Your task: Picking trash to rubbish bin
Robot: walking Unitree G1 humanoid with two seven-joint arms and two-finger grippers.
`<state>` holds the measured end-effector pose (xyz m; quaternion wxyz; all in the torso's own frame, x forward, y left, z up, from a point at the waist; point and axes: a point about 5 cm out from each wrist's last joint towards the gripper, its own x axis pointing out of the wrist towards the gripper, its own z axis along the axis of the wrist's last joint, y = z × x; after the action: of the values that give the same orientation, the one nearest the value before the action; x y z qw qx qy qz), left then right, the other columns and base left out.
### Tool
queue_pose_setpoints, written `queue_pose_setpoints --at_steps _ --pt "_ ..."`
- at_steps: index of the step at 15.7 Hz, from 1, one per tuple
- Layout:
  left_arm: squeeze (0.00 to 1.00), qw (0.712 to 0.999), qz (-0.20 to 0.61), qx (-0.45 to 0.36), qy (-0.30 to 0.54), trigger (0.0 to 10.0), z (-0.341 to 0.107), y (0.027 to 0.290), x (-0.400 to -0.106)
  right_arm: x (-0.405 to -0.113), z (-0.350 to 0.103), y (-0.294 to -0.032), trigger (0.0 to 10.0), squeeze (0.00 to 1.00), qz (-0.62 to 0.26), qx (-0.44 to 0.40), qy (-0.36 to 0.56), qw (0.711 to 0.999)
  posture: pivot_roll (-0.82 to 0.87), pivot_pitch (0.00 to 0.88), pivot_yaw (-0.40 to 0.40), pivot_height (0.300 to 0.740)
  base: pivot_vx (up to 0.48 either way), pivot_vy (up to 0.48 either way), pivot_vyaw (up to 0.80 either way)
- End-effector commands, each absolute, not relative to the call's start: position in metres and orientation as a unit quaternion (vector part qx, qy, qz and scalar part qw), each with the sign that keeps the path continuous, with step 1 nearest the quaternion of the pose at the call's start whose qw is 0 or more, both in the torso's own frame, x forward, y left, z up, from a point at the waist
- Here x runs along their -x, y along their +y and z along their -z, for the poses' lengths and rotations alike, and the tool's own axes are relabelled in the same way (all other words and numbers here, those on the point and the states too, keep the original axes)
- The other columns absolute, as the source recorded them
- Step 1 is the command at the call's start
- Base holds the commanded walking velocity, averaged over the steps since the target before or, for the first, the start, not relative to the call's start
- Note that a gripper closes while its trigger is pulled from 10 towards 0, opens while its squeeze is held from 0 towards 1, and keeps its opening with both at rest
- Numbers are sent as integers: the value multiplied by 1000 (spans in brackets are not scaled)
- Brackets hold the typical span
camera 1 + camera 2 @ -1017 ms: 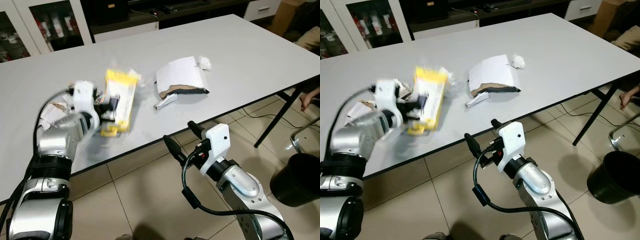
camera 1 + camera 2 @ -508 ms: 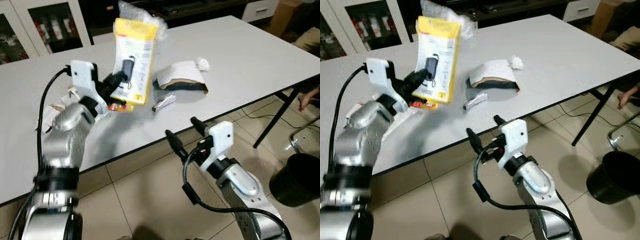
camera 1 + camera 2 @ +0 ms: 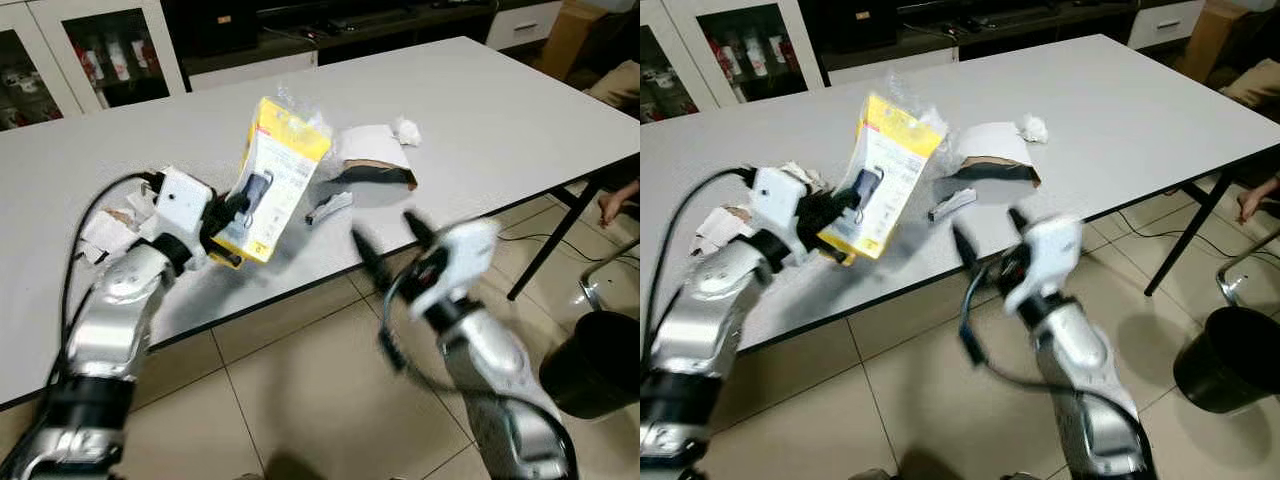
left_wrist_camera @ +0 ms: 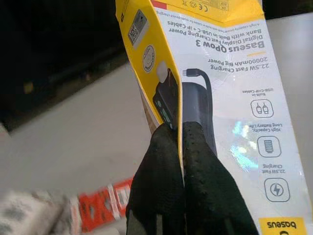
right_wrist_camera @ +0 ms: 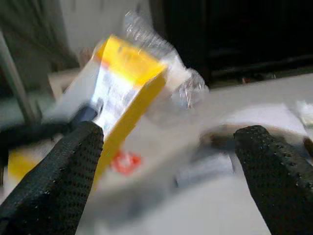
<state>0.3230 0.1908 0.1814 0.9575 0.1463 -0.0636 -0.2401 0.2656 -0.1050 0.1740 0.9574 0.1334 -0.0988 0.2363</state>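
A yellow and white power bank package [image 3: 272,178] with a clear plastic wrap on top is held tilted above the grey table [image 3: 500,110]. My left gripper [image 3: 233,206] is shut on the package's lower edge, and its black fingertips [image 4: 166,161] pinch the card. My right gripper [image 3: 392,240] is open and blurred, in front of the table's near edge, facing the package [image 5: 124,83]. A black rubbish bin [image 3: 600,360] stands on the floor at the far right.
On the table lie a torn white cardboard piece [image 3: 372,160], a crumpled tissue [image 3: 407,130], a silver wrapper [image 3: 328,207] and crumpled paper [image 3: 105,232] at the left. A red wrapper [image 4: 105,198] lies under the package. A person's hand [image 3: 612,200] shows at the right edge.
My left arm has lifted the package higher above the table. My right gripper has swung upward and to the right and is now blurred.
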Motion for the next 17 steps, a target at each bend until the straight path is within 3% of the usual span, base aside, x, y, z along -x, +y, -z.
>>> queue_pose_setpoints --at_steps 1,4,10,13,14,17 --pt "0 949 246 -174 -97 0 -192 194 -318 -268 -180 -109 10000 1000 -232 -167 -109 952 -58 18 34 740 0 0 0" --pt "0 909 274 -267 -166 0 -197 196 -300 -281 -199 -117 10000 1000 -255 -279 -117 918 -48 25 15 740 0 0 0" --pt "0 909 286 -211 -218 0 -204 189 -288 -287 -212 -124 10000 1000 -298 -469 -103 825 -41 29 -3 740 0 0 0" --pt "0 906 297 -188 -238 0 -207 179 -284 -300 -204 -132 10000 1000 -246 -529 -85 808 -40 31 -5 740 0 0 0" --pt "0 903 304 -183 -242 0 -208 176 -282 -306 -197 -136 10000 0 -230 -574 -75 782 -36 31 -3 740 0 0 0" --pt "0 901 320 -177 -234 0 -205 172 -279 -311 -201 -135 10000 0 -237 -631 -87 734 -30 32 -2 740 0 0 0"
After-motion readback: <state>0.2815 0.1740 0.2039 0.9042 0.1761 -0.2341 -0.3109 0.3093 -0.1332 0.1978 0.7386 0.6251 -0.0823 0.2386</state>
